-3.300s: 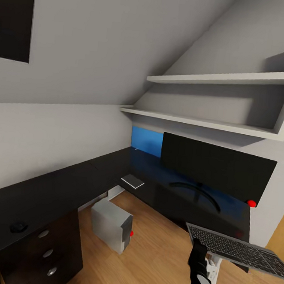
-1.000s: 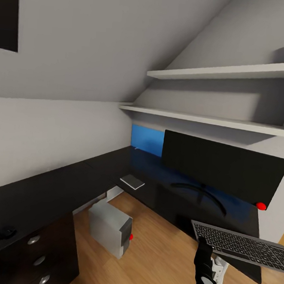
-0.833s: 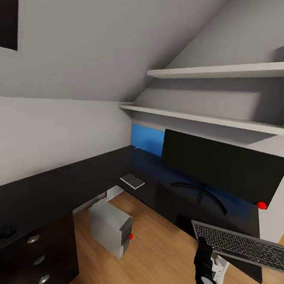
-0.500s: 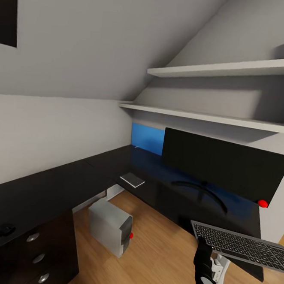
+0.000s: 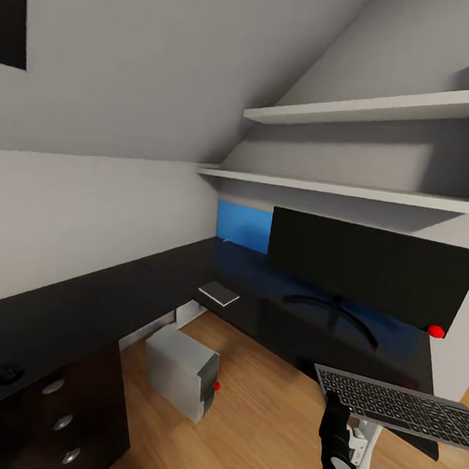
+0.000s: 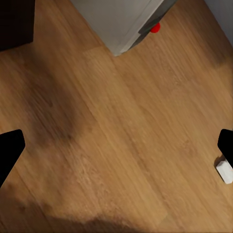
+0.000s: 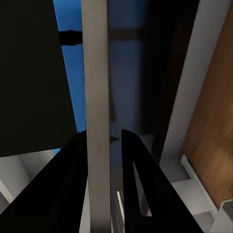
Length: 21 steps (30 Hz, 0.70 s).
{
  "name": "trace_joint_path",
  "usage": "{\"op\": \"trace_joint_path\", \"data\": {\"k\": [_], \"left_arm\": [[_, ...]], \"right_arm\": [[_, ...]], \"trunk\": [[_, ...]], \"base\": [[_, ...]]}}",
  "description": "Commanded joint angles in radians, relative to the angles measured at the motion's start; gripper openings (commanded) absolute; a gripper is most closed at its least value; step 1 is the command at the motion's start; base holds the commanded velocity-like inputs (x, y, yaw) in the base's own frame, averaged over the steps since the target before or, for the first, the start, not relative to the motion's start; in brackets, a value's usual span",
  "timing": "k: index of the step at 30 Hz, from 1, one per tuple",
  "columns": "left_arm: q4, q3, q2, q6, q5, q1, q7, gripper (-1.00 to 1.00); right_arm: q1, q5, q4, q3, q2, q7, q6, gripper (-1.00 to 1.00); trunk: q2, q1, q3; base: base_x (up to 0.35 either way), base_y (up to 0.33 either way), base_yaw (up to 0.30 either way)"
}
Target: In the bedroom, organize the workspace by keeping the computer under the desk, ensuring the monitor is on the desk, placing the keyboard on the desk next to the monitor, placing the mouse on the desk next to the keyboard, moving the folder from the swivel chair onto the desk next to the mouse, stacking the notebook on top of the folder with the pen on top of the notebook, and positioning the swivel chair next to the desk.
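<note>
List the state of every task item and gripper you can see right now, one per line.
keyboard: held off the desk, clamped edge-on between the right gripper fingers
monitor: upright on the desk
computer: upright on the floor under the desk
notebook: flat on the desk
mouse: on the desk above the drawers
left gripper: open, over the floor

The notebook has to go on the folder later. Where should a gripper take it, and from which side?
Likely by its front edge. The notebook lies flat near the desk edge over the open knee space, so a gripper could come in from the room side and pinch top and bottom. Whether it overhangs enough is unclear; it may need sliding out first.
</note>
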Motion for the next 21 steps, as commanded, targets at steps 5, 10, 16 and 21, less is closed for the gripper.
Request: {"op": "trace_joint_path", "data": {"k": [5,10,16,21], "left_arm": [[-0.002,-0.007,0.001,-0.008,0.003,-0.002,0.007,1.0],[-0.002,-0.007,0.001,-0.008,0.003,-0.002,0.007,1.0],[-0.001,-0.007,0.002,-0.008,0.003,-0.002,0.007,1.0],[-0.001,-0.007,0.002,-0.009,0.003,-0.002,0.007,1.0]], "right_arm": [[-0.001,-0.01,0.0,0.007,-0.001,0.006,-0.008,-1.0],[-0.001,-0.01,0.0,0.007,-0.002,0.006,-0.007,-1.0],[-0.001,-0.01,0.0,0.007,-0.002,0.004,-0.005,-1.0],[-0.001,-0.011,0.0,0.007,-0.002,0.004,-0.004,-1.0]], "trunk": [[-0.036,0.019,-0.017],[-0.071,0.038,-0.033],[-0.085,0.046,-0.039],[-0.085,0.046,-0.039]], "base": [[0.0,0.0,0.0],[0.0,0.0,0.0],[0.0,0.0,0.0],[0.0,0.0,0.0]]}}
